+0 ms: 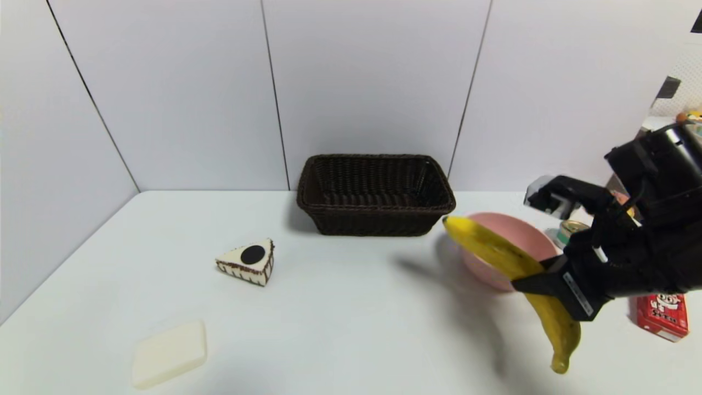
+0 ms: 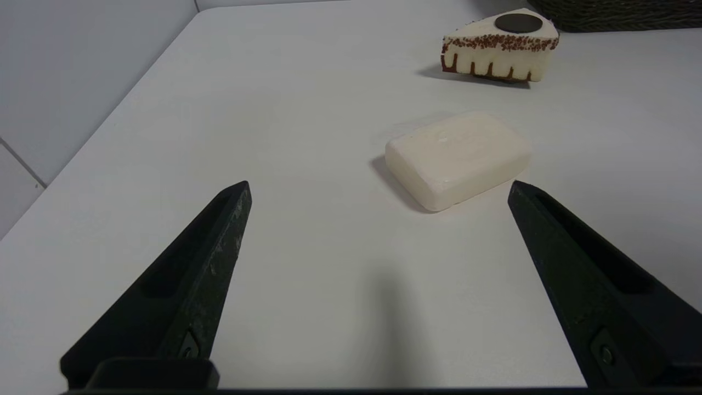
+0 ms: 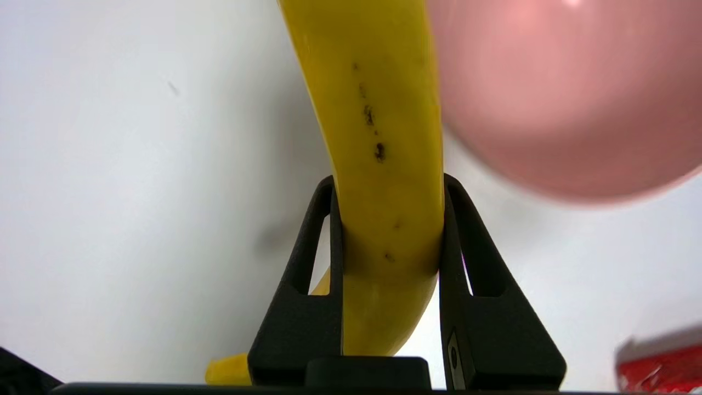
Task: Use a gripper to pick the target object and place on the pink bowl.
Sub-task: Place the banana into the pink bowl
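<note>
Nearest, the black two-fingered right gripper (image 1: 540, 281) clamps the long curved yellow banana (image 1: 507, 258) near its middle (probably for balance), lifted and tilted, its far tip over the rim of the round matte pink bowl (image 1: 529, 230). Further left, the left gripper (image 2: 378, 189) hovers wide apart near a cream soap bar (image 2: 458, 159).

Right gripper (image 1: 535, 274): matte black, two flat tapered fingers (image 3: 299, 307) with cut-out slots and a pale label strip down one side. Black blocky wrist housing, small white part on top, thin black cable looped along it. Left gripper (image 2: 378, 189): same black wedge fingers (image 2: 192, 274), scuffed edges, one screw near each base.
</note>
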You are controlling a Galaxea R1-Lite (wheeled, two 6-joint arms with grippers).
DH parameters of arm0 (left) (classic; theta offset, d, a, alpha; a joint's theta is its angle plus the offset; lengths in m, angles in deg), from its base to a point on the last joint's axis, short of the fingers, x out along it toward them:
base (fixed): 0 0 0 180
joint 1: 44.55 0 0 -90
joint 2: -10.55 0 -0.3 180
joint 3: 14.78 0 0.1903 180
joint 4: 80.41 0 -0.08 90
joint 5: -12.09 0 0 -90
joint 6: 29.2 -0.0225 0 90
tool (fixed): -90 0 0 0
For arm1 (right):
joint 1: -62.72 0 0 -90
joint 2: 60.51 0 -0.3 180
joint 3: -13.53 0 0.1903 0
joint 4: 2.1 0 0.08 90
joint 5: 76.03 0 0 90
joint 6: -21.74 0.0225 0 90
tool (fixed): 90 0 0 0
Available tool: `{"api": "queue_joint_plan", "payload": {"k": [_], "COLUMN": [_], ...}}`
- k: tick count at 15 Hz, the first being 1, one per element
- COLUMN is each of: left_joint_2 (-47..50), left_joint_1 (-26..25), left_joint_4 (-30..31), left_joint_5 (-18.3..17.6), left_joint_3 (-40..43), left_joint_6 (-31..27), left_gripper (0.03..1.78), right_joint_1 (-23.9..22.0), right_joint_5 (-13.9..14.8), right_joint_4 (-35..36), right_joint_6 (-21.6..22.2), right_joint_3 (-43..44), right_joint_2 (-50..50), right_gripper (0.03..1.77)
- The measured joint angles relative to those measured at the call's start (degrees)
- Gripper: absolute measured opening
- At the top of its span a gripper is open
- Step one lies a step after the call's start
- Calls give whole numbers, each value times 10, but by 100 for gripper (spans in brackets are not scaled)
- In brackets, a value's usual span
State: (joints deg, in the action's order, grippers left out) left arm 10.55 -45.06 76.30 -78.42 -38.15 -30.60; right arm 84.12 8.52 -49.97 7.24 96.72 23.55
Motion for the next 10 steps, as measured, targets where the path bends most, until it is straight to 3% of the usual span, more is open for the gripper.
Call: {"api": "queue_joint_plan", "payload": {"k": [5,10], "left_joint_2": [0,0], "left_joint_1": [0,0], "left_joint_4": [0,0], "left_joint_5": [0,0], "left_joint_3": [0,0], "left_joint_6": [0,0], "left_gripper": [169,169], "right_joint_1": [-75,-136], "right_joint_5": [-15,-20], "right_joint_4": [1,3], "right_joint_6": [-29,-47], "right_joint_3": [101,122], "right_joint_2": [54,118], "right_gripper": [47,47]}}
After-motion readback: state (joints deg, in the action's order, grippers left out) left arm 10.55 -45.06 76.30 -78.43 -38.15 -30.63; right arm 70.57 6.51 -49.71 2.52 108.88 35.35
